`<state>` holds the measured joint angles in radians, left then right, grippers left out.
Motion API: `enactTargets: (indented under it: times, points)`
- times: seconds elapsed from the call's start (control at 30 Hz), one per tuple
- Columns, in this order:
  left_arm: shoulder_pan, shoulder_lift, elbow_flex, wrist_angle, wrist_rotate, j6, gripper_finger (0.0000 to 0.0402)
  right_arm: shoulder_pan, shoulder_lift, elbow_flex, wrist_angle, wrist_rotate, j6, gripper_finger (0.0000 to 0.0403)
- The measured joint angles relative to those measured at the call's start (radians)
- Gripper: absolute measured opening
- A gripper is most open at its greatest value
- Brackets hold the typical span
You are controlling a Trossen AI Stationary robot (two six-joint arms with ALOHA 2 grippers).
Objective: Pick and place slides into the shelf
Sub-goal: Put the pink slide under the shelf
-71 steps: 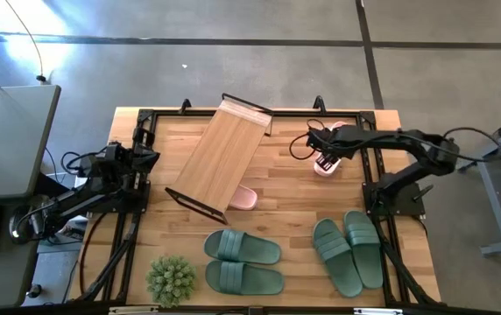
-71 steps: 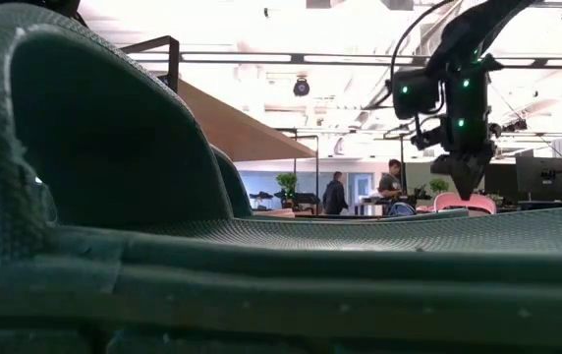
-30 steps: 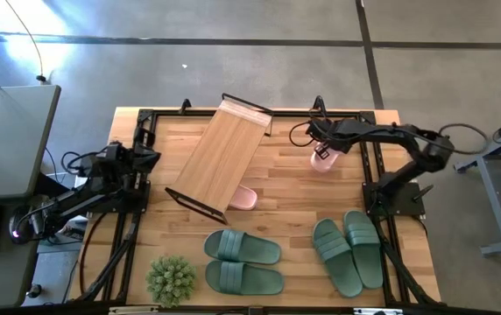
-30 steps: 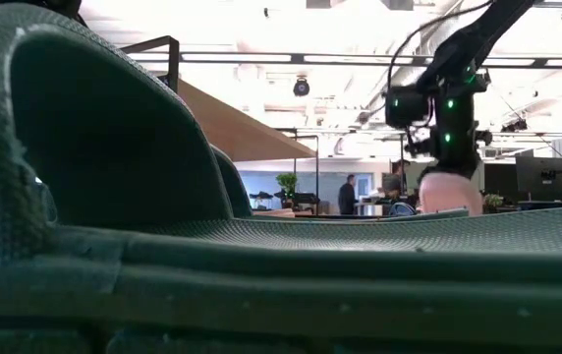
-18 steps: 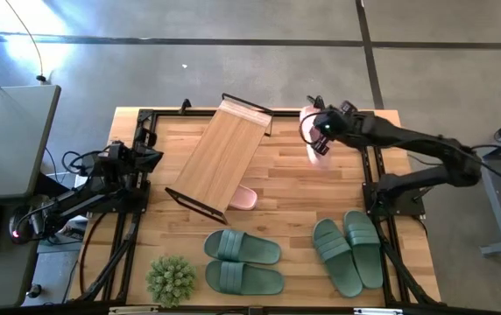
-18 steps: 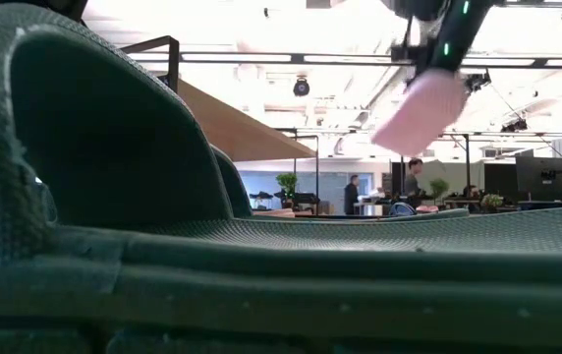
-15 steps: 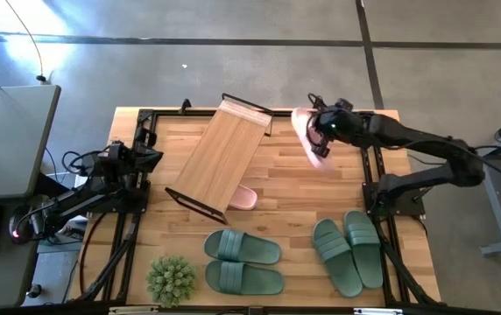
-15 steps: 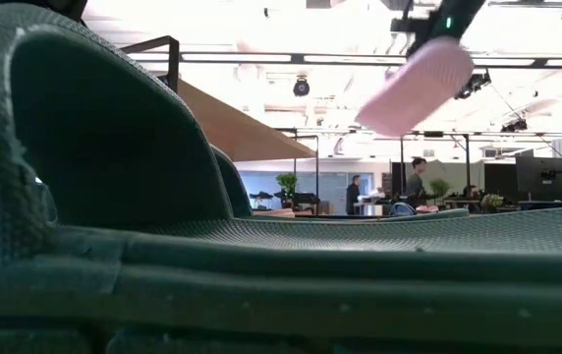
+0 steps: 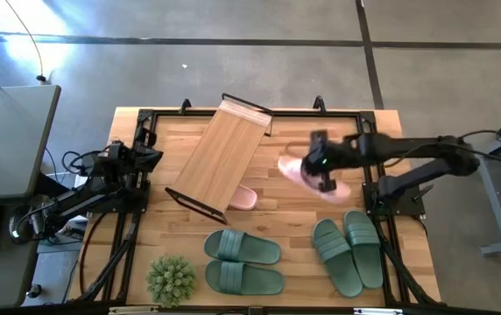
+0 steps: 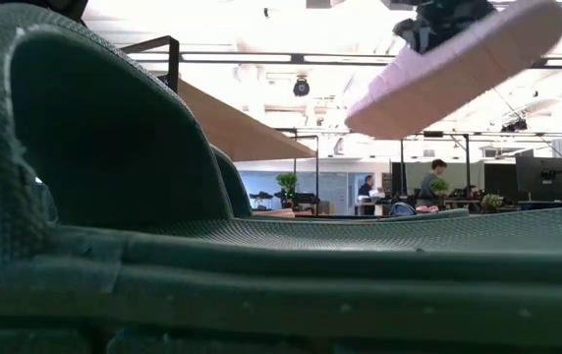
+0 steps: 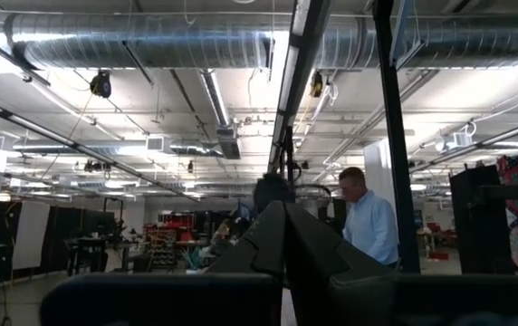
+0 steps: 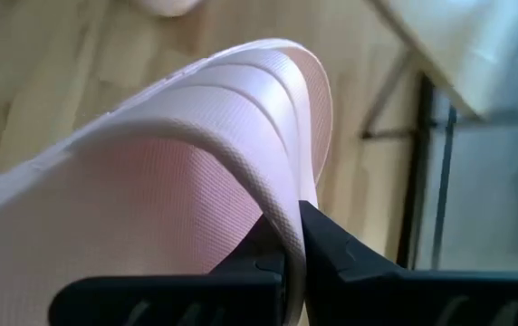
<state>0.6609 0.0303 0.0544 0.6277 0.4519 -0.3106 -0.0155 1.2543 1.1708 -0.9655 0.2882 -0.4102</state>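
My right gripper (image 9: 321, 168) hangs over the table's middle right, shut on a pink slide (image 9: 296, 171) that is raised high in the low view (image 10: 458, 69). The second pink slide (image 9: 244, 198) lies on the table with one end under the shelf (image 9: 222, 157). The shelf stands askew at the far middle, its bamboo board running diagonally. Two sage-green pairs (image 9: 243, 262) (image 9: 349, 252) lie near the front edge. My left gripper (image 9: 150, 157) waits shut at the table's left edge. My right gripper pinches the pink slide's strap at its rim (image 12: 282, 217) between its two fingers (image 12: 331, 258). It comes at the strap from above. The slide hangs below it, lifted clear of the table and tilted, with one end lower (image 10: 369, 116).
A spiky green plant ball (image 9: 172, 280) sits at the near left corner. Black frame rails (image 9: 373, 157) run along the table's sides. Bare wood (image 9: 285, 219) shows between the shelf and the green pairs. People walk in the room beyond the table.
My right gripper has lifted the pink slide off the table's far right part, then carried it toward the near edge and a little left. The slide has turned about and tipped, and now lies crosswise in the air.
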Motion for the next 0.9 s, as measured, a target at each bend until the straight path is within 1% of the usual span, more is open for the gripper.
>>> enactTargets:
  times: [0.1,0.23,0.3,0.43,0.57,0.77,0.9]
  points:
    - [0.0,0.0,0.0,0.0,0.0,0.0,0.0001,0.02,0.074,-0.042,0.12,0.04,-0.057,0.0]
    - [0.0,0.0,0.0,-0.001,0.0,0.0,0.0001,0.019,0.192,-0.086,0.315,0.111,-0.226,0.0]
    - [0.0,0.0,0.0,-0.002,0.0,0.0,0.0001,0.019,0.241,-0.102,0.414,0.128,-0.31,0.0]
    - [0.0,0.0,0.0,-0.003,0.0,0.001,0.0001,0.008,0.327,-0.127,0.574,0.081,-0.418,0.0]
    - [0.0,0.0,0.0,-0.003,0.0,0.0,0.0001,-0.002,0.404,-0.127,0.669,0.091,-0.506,0.0]
    - [0.0,0.0,0.0,-0.003,0.0,0.0,0.0001,-0.031,0.507,-0.127,0.814,0.074,-0.571,0.0]
    - [0.0,0.0,0.0,-0.003,0.0,0.0,0.0001,-0.045,0.542,-0.127,0.909,0.072,-0.594,0.0]
